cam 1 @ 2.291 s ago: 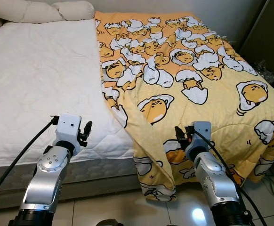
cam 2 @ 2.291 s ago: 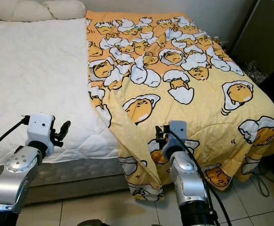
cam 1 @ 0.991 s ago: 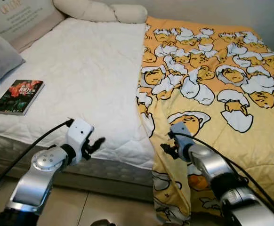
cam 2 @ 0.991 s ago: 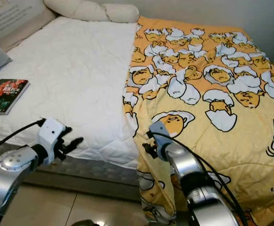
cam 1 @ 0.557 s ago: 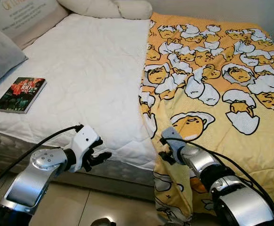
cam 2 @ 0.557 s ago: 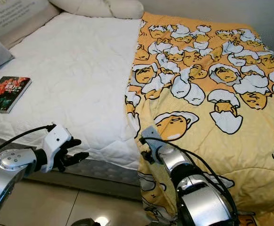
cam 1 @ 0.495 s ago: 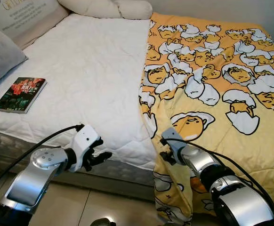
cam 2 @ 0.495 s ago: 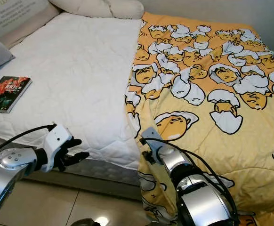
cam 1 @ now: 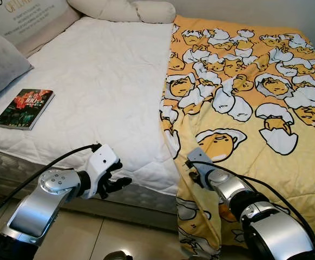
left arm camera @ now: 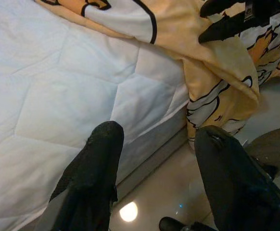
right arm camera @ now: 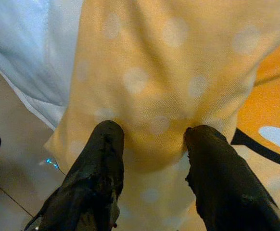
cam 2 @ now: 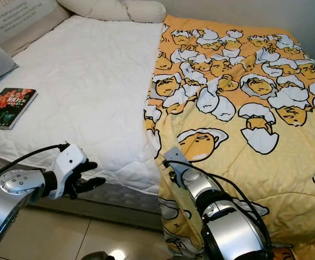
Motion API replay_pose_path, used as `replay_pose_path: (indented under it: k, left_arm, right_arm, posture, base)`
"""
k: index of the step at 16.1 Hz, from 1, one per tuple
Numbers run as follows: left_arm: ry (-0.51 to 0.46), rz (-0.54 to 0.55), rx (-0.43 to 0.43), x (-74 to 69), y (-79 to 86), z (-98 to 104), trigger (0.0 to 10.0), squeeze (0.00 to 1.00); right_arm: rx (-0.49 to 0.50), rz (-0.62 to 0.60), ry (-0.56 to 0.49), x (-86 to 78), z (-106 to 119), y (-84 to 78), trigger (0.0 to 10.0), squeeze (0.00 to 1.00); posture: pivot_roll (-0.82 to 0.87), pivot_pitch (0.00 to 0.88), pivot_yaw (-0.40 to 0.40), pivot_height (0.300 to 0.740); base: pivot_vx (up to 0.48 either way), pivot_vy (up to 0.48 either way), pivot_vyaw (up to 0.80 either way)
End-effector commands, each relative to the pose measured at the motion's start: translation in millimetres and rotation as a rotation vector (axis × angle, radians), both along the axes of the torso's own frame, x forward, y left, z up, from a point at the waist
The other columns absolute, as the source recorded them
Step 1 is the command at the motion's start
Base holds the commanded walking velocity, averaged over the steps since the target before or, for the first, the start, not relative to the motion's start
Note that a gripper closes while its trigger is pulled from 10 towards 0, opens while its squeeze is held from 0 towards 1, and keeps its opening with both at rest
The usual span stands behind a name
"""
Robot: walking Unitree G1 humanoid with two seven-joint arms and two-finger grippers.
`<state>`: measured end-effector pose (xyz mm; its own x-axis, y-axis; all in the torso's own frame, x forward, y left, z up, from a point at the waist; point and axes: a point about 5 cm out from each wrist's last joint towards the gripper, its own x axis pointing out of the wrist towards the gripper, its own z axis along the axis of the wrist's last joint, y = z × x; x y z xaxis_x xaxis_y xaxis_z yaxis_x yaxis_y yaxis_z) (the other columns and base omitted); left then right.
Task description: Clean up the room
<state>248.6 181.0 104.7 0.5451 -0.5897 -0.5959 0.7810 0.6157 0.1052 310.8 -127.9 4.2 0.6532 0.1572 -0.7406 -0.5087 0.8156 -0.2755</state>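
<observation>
One yellow blanket (cam 1: 244, 103), one book (cam 1: 24, 108) at 9 o'clock. Right gripper (right arm camera: 152, 159) spread wide against blanket fold; left gripper (left arm camera: 154, 159) wide, holding nothing, at the mattress (cam 1: 92, 86) edge.

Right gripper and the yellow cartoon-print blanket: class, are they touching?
Touching. In the right wrist view the right gripper presses into the yellow cartoon-print blanket, its open black fingers denting a fold of cloth between them.

We see a yellow-orange blanket (cam 1: 244, 92) printed with egg cartoon figures, spread over the right half of the bed, its near edge bunched and hanging over the mattress side. A dark-covered book (cam 1: 24, 109) lies flat near the left edge.
</observation>
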Motion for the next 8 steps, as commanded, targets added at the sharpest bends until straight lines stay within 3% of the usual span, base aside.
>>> replay_pose_path:
  k: [1, 8]
  left_arm:
    - [-0.004, -0.028, 0.007, -2.2, -2.7, 3.1, 10.0, 0.00]
    - [0.013, -0.050, 0.004, -4.7, -2.7, 3.0, 10.0, 0.00]
  right_arm:
    - [0.002, -0.002, -0.013, 2.8, 2.6, 1.2, 0.0, 0.00]
    - [0.054, 0.012, -0.009, 1.9, 2.2, 6.2, 0.0, 0.00]
  posture:
    - [0.07, 0.000, -0.021, 0.740]
    - [0.06, 0.000, -0.012, 0.740]
  base:
    - [0.000, 0.000, 0.00]
    - [0.000, 0.000, 0.00]
